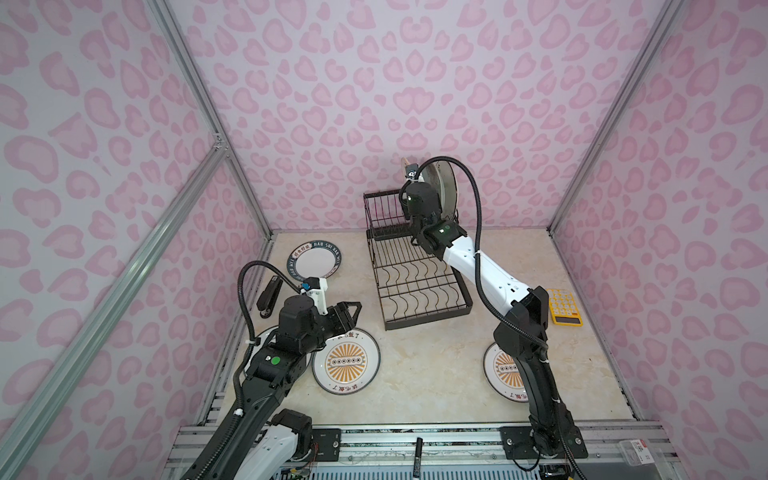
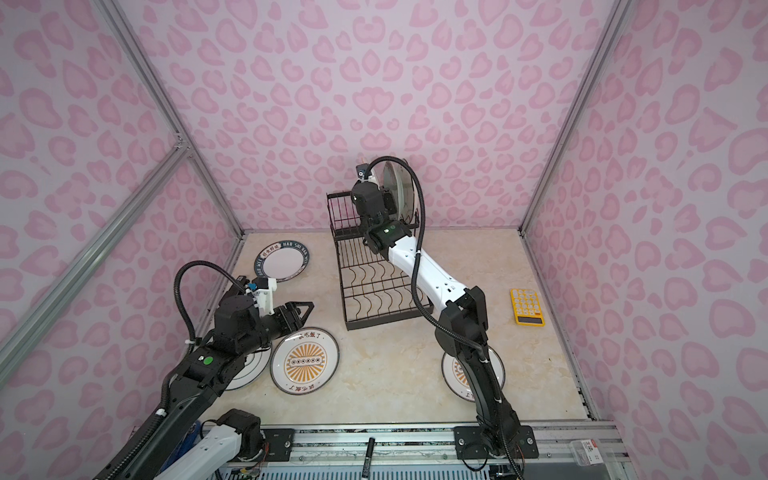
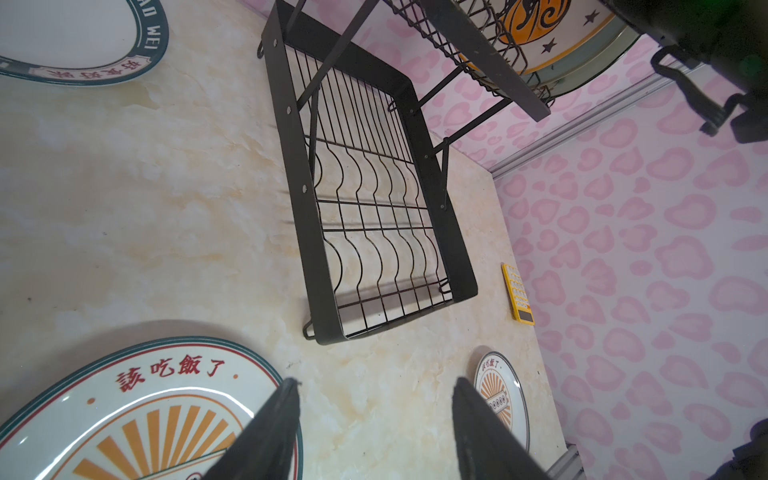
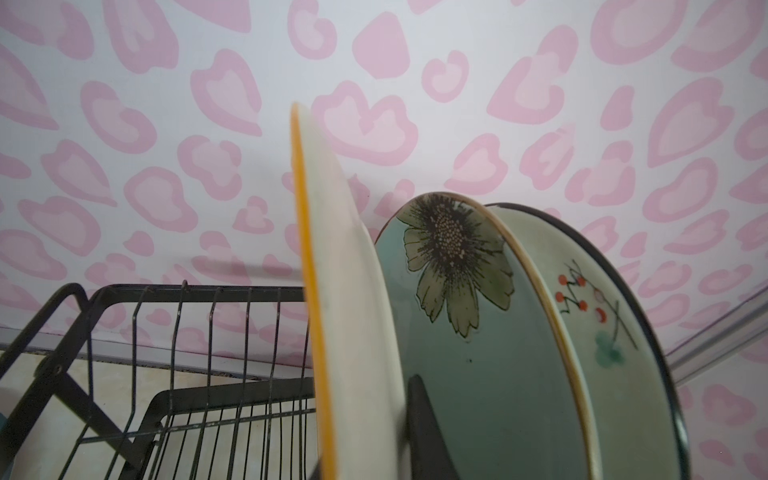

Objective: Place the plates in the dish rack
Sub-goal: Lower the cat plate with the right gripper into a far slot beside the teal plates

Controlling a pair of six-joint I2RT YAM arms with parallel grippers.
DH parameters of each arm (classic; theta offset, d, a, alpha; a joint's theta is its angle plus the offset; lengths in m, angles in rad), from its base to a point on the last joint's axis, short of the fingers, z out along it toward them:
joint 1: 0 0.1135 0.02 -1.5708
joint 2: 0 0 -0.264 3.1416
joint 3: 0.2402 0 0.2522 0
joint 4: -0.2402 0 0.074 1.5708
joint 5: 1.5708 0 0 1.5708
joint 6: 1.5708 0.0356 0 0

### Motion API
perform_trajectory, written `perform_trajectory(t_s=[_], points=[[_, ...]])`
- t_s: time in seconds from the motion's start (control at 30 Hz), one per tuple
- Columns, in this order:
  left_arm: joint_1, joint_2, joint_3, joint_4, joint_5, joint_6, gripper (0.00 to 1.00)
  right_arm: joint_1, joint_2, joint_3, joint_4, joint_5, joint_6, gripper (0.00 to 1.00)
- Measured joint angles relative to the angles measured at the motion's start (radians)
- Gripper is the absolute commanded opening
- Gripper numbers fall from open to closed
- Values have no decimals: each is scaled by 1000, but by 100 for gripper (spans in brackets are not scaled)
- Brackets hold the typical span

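Plates lie on the surface. My right hand pinches an orange-rimmed plate at the rack; my left hand is spread.

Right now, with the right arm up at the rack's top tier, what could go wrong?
1. The right end effector grips the orange-rimmed plate upright, close beside the teal plate; lowering could knock them together.
2. Its lower edge is hidden, so I can't tell it's seated in the rack; releasing might let it tip.
3. The right arm hangs over a sunburst plate; retracting low could clip it.
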State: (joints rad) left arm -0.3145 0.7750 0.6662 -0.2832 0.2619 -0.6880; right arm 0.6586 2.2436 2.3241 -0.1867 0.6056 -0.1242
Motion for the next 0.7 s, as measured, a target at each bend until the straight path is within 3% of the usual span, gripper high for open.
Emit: perform_trajectory(t_s=[0.27,0.43,0.7], points=[[0,-2,5,-7,0,2,61,0,-4,-5,-8,0,18,0],[0,0,6,-8,0,3,61,0,-19,-10,-33,-9,38,22],[0,10,12,-14,0,3,62,2,-45,-10,9,-31,43,33]])
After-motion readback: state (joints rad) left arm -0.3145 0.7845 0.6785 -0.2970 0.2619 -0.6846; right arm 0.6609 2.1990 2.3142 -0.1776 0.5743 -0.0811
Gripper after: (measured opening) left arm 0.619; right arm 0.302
